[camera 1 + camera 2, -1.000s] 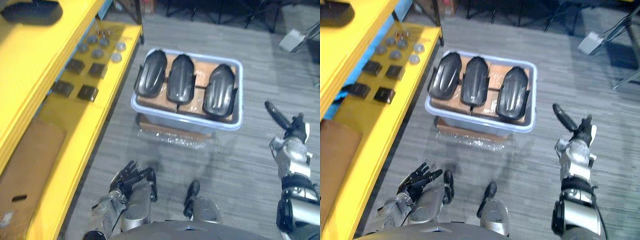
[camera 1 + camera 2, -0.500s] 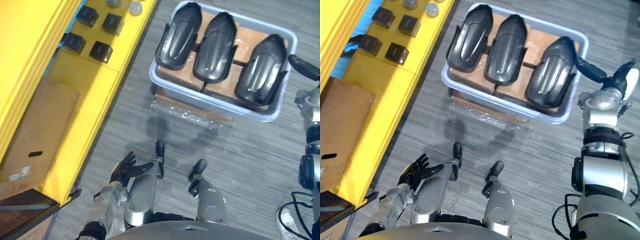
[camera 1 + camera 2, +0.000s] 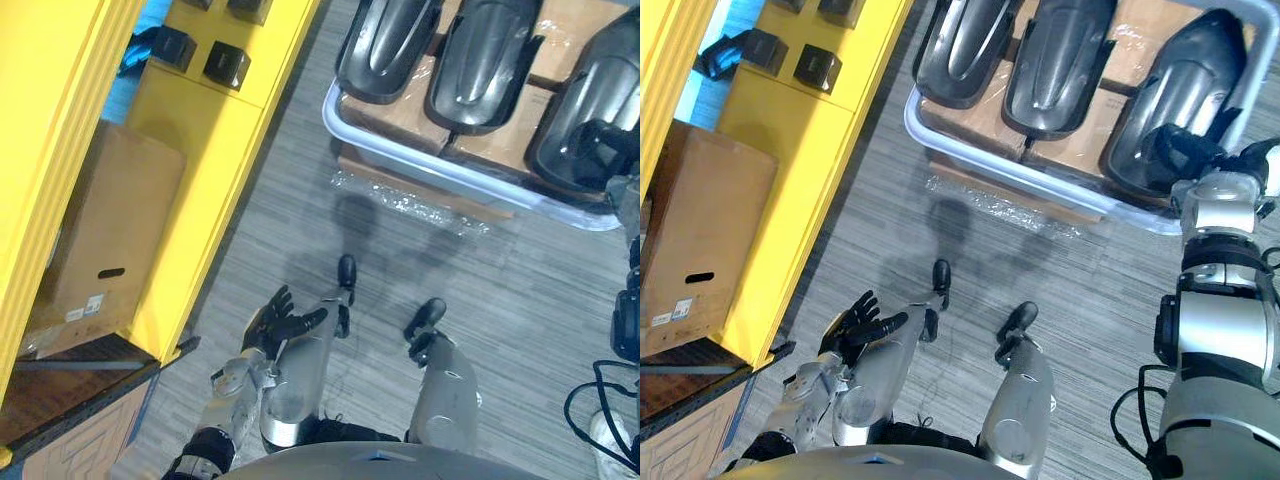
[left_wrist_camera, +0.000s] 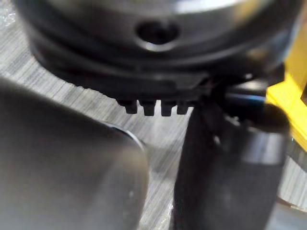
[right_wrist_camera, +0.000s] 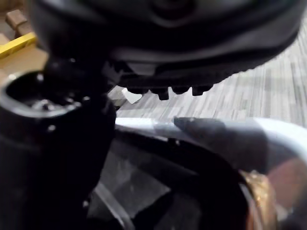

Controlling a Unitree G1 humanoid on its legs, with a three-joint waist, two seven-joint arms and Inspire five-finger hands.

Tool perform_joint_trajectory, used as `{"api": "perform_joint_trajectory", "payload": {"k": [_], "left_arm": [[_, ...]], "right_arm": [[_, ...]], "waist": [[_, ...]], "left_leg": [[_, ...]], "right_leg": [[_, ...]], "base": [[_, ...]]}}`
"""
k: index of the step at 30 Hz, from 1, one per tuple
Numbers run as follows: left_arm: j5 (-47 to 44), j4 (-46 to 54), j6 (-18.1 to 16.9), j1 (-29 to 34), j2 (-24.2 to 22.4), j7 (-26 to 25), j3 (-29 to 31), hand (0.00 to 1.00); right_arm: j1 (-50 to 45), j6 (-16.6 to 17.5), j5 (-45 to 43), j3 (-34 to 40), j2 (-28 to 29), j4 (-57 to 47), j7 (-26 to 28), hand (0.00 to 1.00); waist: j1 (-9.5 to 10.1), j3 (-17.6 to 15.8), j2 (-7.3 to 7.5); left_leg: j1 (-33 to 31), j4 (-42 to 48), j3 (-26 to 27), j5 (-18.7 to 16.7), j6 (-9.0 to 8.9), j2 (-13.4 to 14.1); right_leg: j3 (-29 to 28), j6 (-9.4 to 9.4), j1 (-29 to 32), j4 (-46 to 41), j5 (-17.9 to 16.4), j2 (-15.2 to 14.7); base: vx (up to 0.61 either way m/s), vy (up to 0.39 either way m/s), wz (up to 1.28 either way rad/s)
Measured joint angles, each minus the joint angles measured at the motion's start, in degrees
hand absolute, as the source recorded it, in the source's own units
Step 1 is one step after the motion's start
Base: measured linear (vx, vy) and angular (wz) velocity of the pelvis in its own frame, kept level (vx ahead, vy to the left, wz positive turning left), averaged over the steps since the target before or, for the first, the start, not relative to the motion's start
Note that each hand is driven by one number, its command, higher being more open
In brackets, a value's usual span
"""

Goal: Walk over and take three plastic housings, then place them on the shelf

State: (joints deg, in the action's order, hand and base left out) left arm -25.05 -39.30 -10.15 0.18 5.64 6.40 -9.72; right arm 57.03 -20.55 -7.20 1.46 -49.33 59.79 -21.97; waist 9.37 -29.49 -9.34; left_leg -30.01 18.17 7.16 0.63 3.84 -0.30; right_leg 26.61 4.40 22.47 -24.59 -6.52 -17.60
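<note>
In a pale tub (image 3: 1020, 175) on the grey striped floor (image 3: 1090, 290): three black plastic housings, side by side on brown cardboard, all lying lengthways, namely the left housing (image 3: 965, 50), the middle housing (image 3: 1055, 60) and the right housing (image 3: 1205, 75). Under the tub, a flat slab with crinkled clear film (image 3: 1010, 208) along its near edge. On the near end of the right housing, the right robot hand (image 3: 1180, 150), dark against the dark shell; cannot tell whether spread flat or curled round it. From the right wrist, close up: the thumb (image 5: 53, 124), with the tub's pale rim and the housing's glossy shell just past it. Low at the robot's left side, well apart from the tub, the left robot hand (image 3: 855, 325), fingers (image 3: 285, 300) apart and relaxed, clasping nothing. Along the left, a yellow shelf (image 3: 810, 170), bearing small black blocks (image 3: 815, 65) on the level nearest the tub and, nearer the robot, a brown cardboard box (image 3: 695, 240) with a slot handle in its side. All three housings in the tub, apart from the shelf.
</note>
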Motion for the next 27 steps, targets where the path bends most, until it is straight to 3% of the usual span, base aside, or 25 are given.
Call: {"api": "perform_joint_trajectory", "payload": {"k": [6, 7, 10, 17, 23, 27], "left_arm": [[-0.11, 1.03, -0.2, -0.02, -0.14, -0.93, -0.04, 1.0], [-0.12, 1.1, -0.58, -0.02, -0.14, -0.91, -0.04, 1.0], [-0.19, 1.37, -1.2, -0.02, -0.16, -0.9, -0.04, 1.0], [-1.81, 1.7, -1.27, -0.03, -0.42, -0.9, -0.02, 1.0], [-2.38, 2.02, -1.41, 0.0, -0.24, -0.64, 0.0, 1.0], [-4.72, 2.65, -1.34, 0.05, -0.06, -0.04, 0.19, 1.0]], "right_arm": [[0.19, -0.37, 0.02, -2.29, 0.0, -4.02, -0.55, 1.0], [0.24, -0.37, 0.03, -2.83, 0.0, -4.68, -0.57, 0.0], [0.23, -1.29, 0.07, -3.81, 0.0, -6.21, -0.53, 0.0], [0.89, -7.39, 5.65, -4.23, -1.3, -6.75, -1.66, 0.0], [0.67, -9.51, 5.75, -4.17, -2.04, -5.94, -1.53, 0.0], [-0.44, -8.7, 3.63, -3.62, -1.45, -5.77, -0.92, 0.0]], "waist": [[0.12, -0.03, -0.1], [0.19, -0.03, -0.1], [0.22, -0.03, -0.11], [0.26, -0.07, -0.04], [-0.1, -0.13, 0.15], [-0.15, -0.34, 0.67]], "left_leg": [[-2.59, 3.18, -0.36, -0.63, -0.92, 0.58], [-3.1, 3.8, -0.38, -0.77, -1.12, 0.86], [-4.46, 4.82, -0.49, -0.88, -1.34, 1.26], [-6.04, 7.0, -0.5, -1.23, -1.97, 2.15], [-7.11, 7.79, -0.56, -1.15, -2.56, 2.94], [-7.11, 8.61, -0.71, -1.08, -2.84, 3.29]], "right_leg": [[-0.4, -1.04, 3.34, -5.8, -2.98, -1.25], [-0.41, -1.38, 3.94, -6.63, -3.43, -1.28], [-0.57, -1.96, 5.56, -8.4, -4.21, -1.34], [-1.27, -2.93, 7.74, -11.97, -5.77, -1.43], [-1.11, -3.62, 9.0, -13.42, -6.44, -1.21], [-1.01, -3.95, 8.96, -14.24, -6.82, -1.14]], "base": [[-0.02, -0.077, 0.03], [-0.05, -0.095, -0.03], [-0.05, -0.076, -0.02], [-0.03, -0.06, -0.02], [-0.01, -0.049, -0.02], [0.0, -0.044, 0.0]]}}
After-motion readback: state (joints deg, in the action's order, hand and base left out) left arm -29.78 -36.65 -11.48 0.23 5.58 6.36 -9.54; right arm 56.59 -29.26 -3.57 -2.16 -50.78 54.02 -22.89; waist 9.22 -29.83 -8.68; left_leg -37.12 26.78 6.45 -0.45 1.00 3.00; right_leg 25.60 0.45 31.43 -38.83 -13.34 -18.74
